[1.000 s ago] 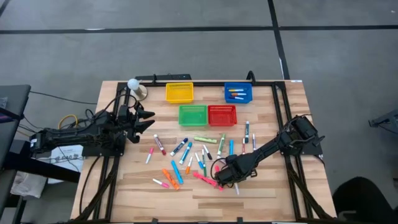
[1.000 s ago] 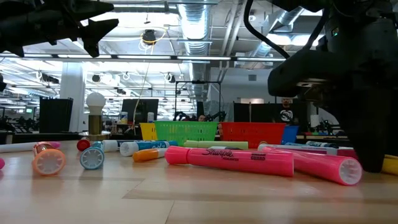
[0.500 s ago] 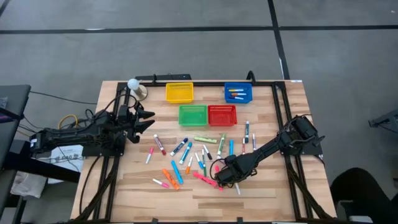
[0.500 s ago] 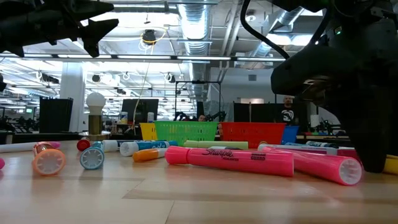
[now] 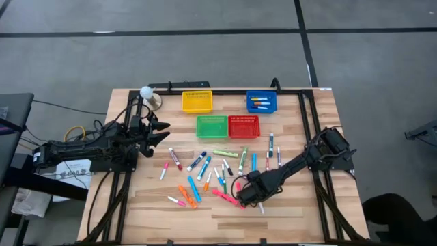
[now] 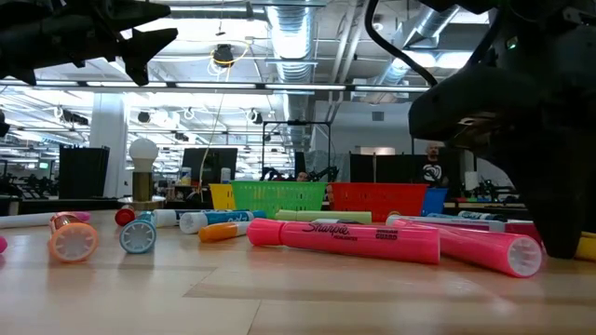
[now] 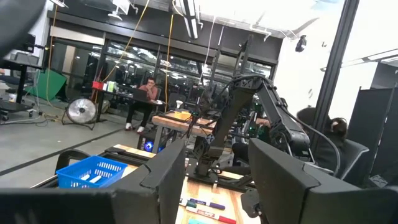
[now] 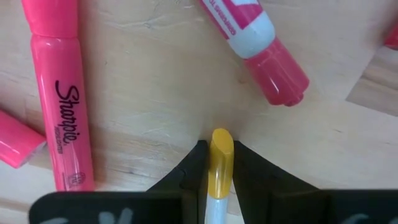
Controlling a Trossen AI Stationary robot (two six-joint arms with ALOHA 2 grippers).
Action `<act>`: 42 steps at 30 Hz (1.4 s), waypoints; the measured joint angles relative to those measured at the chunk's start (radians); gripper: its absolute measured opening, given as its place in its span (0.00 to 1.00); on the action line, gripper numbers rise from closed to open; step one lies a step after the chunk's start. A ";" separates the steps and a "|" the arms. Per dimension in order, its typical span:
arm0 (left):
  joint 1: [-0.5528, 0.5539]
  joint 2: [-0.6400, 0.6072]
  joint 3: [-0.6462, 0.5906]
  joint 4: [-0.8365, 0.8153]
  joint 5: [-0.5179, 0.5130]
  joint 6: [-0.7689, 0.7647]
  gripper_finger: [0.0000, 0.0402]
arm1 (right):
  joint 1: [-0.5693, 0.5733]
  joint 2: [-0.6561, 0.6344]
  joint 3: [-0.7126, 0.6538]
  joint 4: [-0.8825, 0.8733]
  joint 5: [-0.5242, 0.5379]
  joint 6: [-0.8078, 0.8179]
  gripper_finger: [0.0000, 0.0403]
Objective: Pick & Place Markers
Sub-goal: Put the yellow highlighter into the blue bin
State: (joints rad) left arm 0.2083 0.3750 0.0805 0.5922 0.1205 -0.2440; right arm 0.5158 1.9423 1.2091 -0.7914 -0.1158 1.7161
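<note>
Only in the right wrist view: right end effector (image 8: 214,163) clamps a yellow-capped marker (image 8: 219,152); left end effector (image 7: 214,177) gapes, empty.

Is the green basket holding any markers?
No, in the high view the green basket shows only its bare mesh floor, while markers lie in the blue basket.

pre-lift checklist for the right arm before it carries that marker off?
1. Right end effector closed on the yellow-capped marker: ok, fingers clamp both sides.
2. Marker centred in the grip: ok, cap pokes out straight ahead.
3. Neighbouring pink Sharpie highlighter clear of the fingers: ok, apart.
4. Pink-capped white-banded marker clear: ok, apart, ahead of the tip.
5. Yellow mesh basket reachable and unblocked: ok, open at the table's far edge.
6. Left end effector out of the path: ok, open, raised at the left side.
</note>
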 joint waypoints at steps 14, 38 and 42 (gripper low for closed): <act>0.000 0.000 0.000 0.000 0.000 0.000 0.44 | 0.006 0.005 0.028 -0.025 0.018 0.011 0.14; 0.000 0.000 0.000 0.000 0.000 0.000 0.44 | -0.097 0.003 0.515 -0.614 0.009 -0.417 0.14; 0.000 0.000 0.000 0.000 0.000 0.000 0.44 | -0.157 0.002 0.611 -0.775 0.081 -0.551 0.14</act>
State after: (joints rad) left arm 0.2081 0.3751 0.0807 0.5923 0.1204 -0.2440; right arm 0.3590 1.9444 1.8200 -1.5669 -0.0349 1.1655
